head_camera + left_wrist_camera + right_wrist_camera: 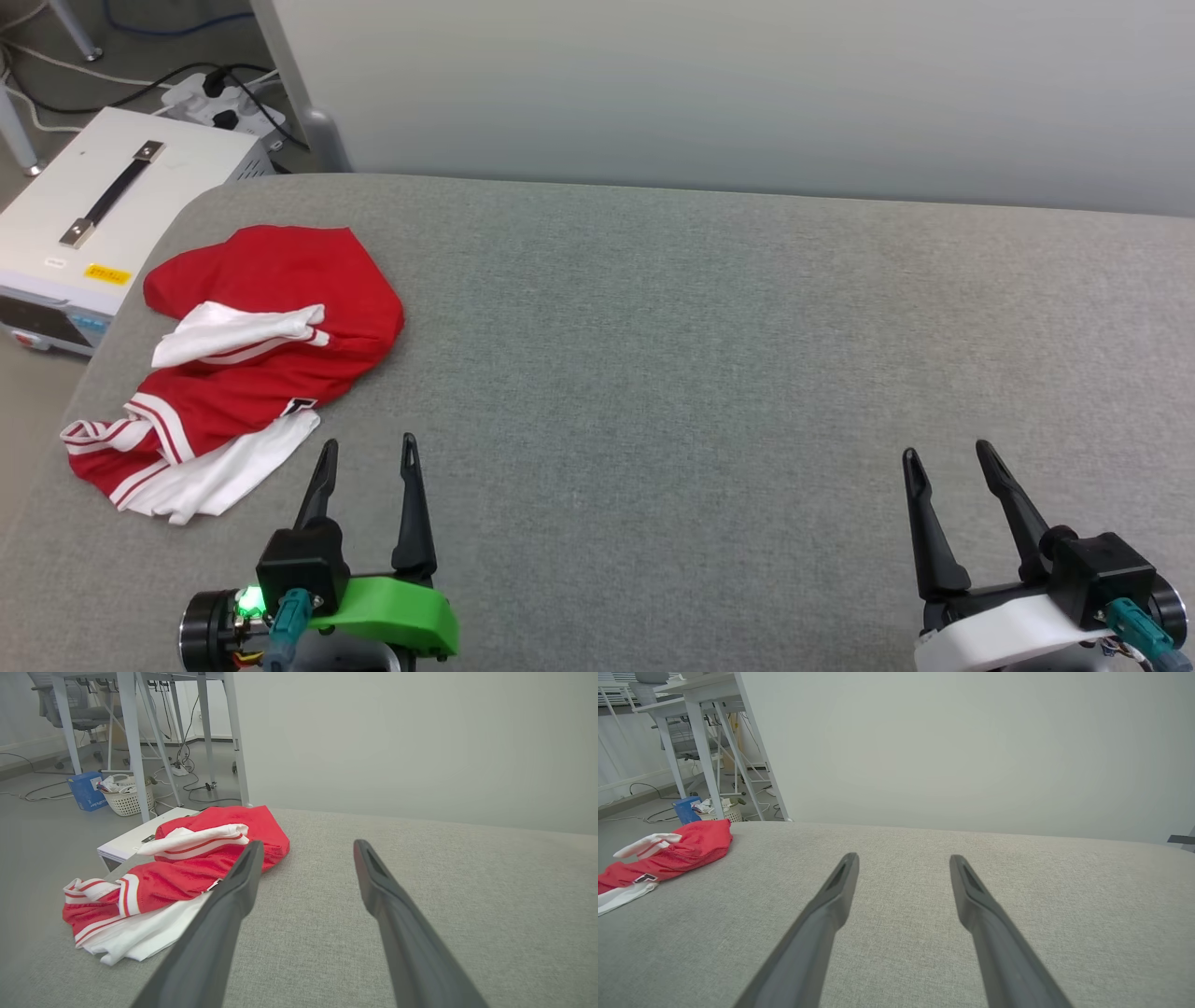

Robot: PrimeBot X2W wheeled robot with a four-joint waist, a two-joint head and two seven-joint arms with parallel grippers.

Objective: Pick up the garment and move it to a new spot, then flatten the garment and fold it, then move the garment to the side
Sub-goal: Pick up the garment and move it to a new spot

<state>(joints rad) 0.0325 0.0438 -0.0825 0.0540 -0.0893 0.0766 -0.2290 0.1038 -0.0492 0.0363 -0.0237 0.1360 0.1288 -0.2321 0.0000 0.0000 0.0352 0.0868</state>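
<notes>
Left gripper (368,443) (308,844): is hovering over the near edge of the table (653,327), toward the table's left end, with its two dark fingers spread wide and nothing between them.
Right gripper (948,451) (903,857): is hovering over the near edge of the table toward its right end, fingers likewise parted wide and holding nothing, with bare grey cloth showing in the gap.
Shirt (280,271) (187,877) (686,847): is lying in a crumpled heap on the table's left end, reaching almost to the left rim. Red cloth is bunching on top, one white sleeve is draping across the middle, and striped red-and-white trim is trailing toward the table's left edge. A white panel is spreading out on the side nearest the table's front edge, close to the left gripper's fingertips. A small black, white-outlined mark is peeking out of the folds.
Table: is showing a grey woven cover with a rounded far-left corner.
White box (196,159) (126,842): is sitting on the floor just off the table's left side, a dark handle running across its lid.
Power strip (219,98): is lying on the floor beyond the table's far-left corner, with black plugs in it.
Pale wall (747,84): is running along the table's far edge.
Basket (126,800): is standing on the floor well beyond the table's left end, beside a blue carton (86,791).
</notes>
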